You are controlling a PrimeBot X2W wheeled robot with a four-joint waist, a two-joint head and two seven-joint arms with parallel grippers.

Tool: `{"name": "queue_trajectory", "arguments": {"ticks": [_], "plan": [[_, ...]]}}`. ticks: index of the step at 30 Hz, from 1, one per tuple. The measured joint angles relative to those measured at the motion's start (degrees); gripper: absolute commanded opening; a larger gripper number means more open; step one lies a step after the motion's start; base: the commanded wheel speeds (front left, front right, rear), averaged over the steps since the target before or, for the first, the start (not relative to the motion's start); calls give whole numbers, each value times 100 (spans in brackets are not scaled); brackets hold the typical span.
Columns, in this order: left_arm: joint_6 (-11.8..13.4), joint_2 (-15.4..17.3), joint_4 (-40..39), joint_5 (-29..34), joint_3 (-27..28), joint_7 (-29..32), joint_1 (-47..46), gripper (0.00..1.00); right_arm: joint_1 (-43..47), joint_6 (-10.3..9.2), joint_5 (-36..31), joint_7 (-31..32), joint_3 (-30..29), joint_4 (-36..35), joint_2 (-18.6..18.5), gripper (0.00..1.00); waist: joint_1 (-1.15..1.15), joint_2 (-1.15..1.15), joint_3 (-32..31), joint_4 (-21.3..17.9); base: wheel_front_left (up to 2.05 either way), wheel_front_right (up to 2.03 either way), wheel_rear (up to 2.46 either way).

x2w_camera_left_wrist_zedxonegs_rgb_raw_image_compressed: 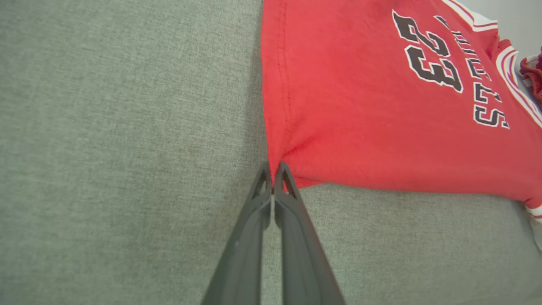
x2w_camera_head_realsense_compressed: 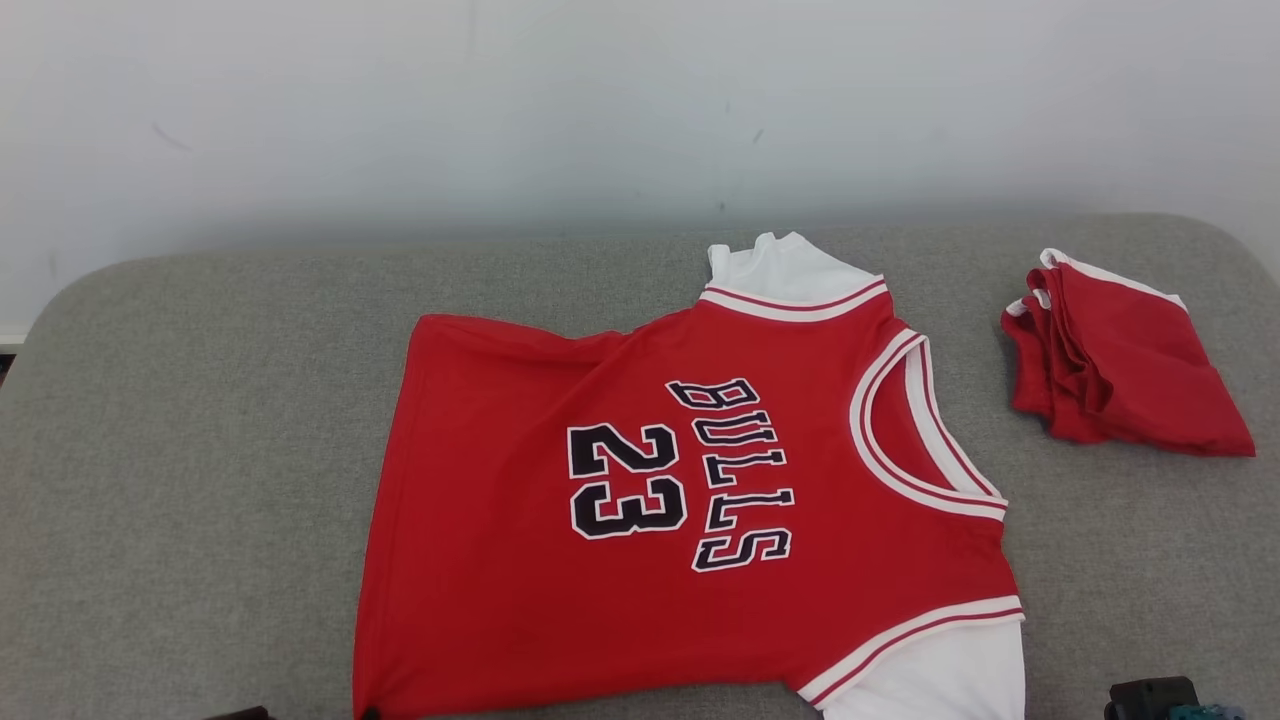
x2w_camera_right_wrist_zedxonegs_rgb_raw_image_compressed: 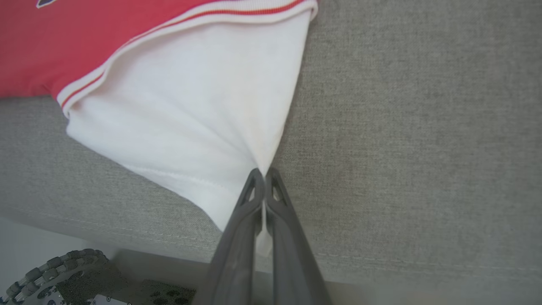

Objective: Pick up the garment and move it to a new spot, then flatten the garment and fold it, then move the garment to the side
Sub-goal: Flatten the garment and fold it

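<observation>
The garment (x2w_camera_head_realsense_compressed: 620, 480) is a red jersey with white sleeves, the number 23 and dark lettering. It lies spread on the grey cushion (x2w_camera_head_realsense_compressed: 200, 450), collar toward the right. In the left wrist view my left gripper (x2w_camera_left_wrist_zedxonegs_rgb_raw_image_compressed: 273, 169) is shut on the near corner of the red hem (x2w_camera_left_wrist_zedxonegs_rgb_raw_image_compressed: 292, 161), and creases fan out from the pinch. In the right wrist view my right gripper (x2w_camera_right_wrist_zedxonegs_rgb_raw_image_compressed: 263, 176) is shut on the tip of the near white sleeve (x2w_camera_right_wrist_zedxonegs_rgb_raw_image_compressed: 182, 118), with white cloth showing between its fingers.
A folded pile of red and white clothes (x2w_camera_head_realsense_compressed: 1120, 370) lies at the cushion's right end. A pale wall (x2w_camera_head_realsense_compressed: 600, 110) runs behind. The cushion's front edge (x2w_camera_right_wrist_zedxonegs_rgb_raw_image_compressed: 127, 237) is close to both grippers, with part of the robot's base (x2w_camera_right_wrist_zedxonegs_rgb_raw_image_compressed: 55, 271) below it.
</observation>
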Motion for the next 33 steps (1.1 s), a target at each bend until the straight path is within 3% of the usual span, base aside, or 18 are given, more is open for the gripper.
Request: {"name": "queue_trajectory", "arguments": {"ticks": [8,9,10,11,12,24,33], "plan": [[42,-11,22,1,2,0,-43,0,-109,-40,-62,118,-31,42,27,0,0,0,26,7,0,0,0],[44,-11,41,1,2,0,-53,16,-109,-40,-63,120,-31,46,37,0,0,0,29,8,0,0,0],[59,-13,59,3,2,-1,-68,84,-108,-40,-62,121,-30,57,54,30,0,0,31,10,0,0,0],[97,-15,70,4,4,-9,-91,100,-108,-40,-63,119,-32,59,74,73,0,0,31,11,0,0,0],[99,-20,74,7,13,-22,-118,100,-109,-40,-63,114,-38,64,94,100,0,0,30,13,0,0,0],[253,49,-360,78,266,-428,-127,100,-110,-45,299,-202,-606,-279,196,100,0,0,-125,-2,0,0,0],[403,20,-1056,168,530,-1122,-141,100,-601,-46,-166,-1058,-900,-802,246,100,0,0,-265,-64,0,0,0]]}}
